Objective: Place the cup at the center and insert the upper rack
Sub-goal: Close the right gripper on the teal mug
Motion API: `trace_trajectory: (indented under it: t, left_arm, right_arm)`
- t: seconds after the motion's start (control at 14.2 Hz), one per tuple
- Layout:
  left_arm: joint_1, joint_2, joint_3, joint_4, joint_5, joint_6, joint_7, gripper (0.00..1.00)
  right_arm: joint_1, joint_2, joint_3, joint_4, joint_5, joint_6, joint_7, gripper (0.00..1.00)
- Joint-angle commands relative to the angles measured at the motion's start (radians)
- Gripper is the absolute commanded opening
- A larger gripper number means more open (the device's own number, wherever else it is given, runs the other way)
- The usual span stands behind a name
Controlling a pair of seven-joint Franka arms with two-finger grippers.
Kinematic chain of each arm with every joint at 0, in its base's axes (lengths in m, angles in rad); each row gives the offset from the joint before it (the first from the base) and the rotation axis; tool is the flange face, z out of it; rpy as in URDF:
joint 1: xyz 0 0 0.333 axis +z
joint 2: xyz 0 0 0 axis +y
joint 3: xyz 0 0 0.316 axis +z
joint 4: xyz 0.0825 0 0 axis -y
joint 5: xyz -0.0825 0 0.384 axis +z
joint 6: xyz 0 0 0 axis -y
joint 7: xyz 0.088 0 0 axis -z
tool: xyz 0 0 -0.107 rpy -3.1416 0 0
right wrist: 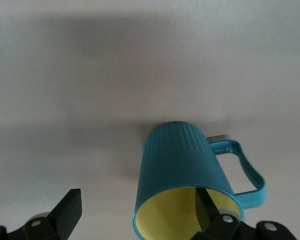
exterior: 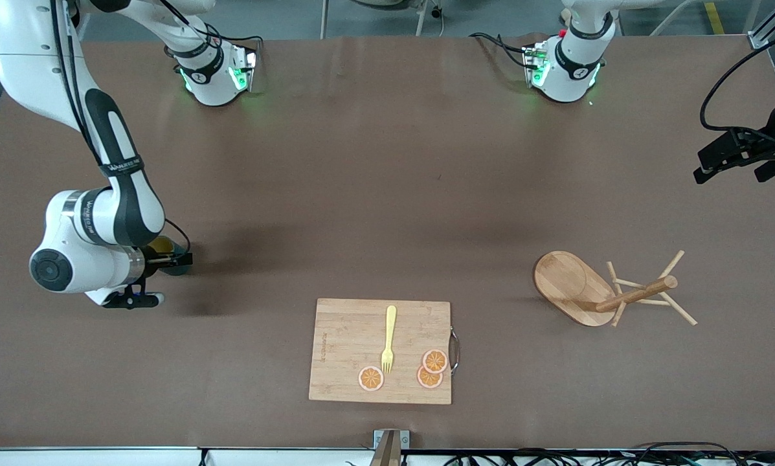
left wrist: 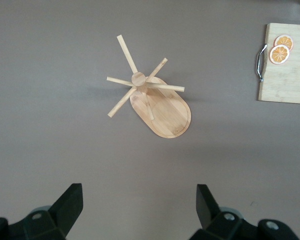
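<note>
The cup (right wrist: pixel 182 185) sits near the right arm's end of the table, with the right gripper (right wrist: pixel 135 212) down at its rim, fingers apart, one inside the yellow mouth. The upper rack (exterior: pixel 610 291) stands upright toward the left arm's end. The left gripper (left wrist: pixel 137 210) waits above it, fingers spread wide.

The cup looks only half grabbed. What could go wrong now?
1. The right gripper is open, with one finger inside the cup and the other well clear of its wall. Closing might shove the cup or pinch only its thin wall, so it could slip on the way.
2. The upper rack has thin pegs sticking out. The open left gripper, waiting above the table, might catch one and tip the rack.
</note>
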Motion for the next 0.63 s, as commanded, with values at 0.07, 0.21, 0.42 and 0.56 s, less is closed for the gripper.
trace_trajectory:
  t: [0.07,0.21,0.42,0.56]
  left_arm:
    - [0.003,-0.005,-0.001,0.002,0.001,0.000,0.010,1.00]
    - [0.003,-0.005,-0.001,0.002,0.001,0.000,0.010,1.00]
    - [0.003,-0.005,-0.001,0.002,0.001,0.000,0.010,1.00]
    - [0.003,-0.005,-0.001,0.002,0.001,0.000,0.010,1.00]
  right_arm:
    - [-0.004,-0.031,0.001,-0.059,0.016,0.018,0.003,0.77]
    - [-0.005,-0.031,0.002,-0.056,0.019,0.017,0.004,0.37]
    - [0.013,-0.036,0.002,-0.056,0.021,0.006,0.003,0.05]
    - [0.028,-0.043,0.001,-0.054,0.019,-0.005,0.006,0.00]
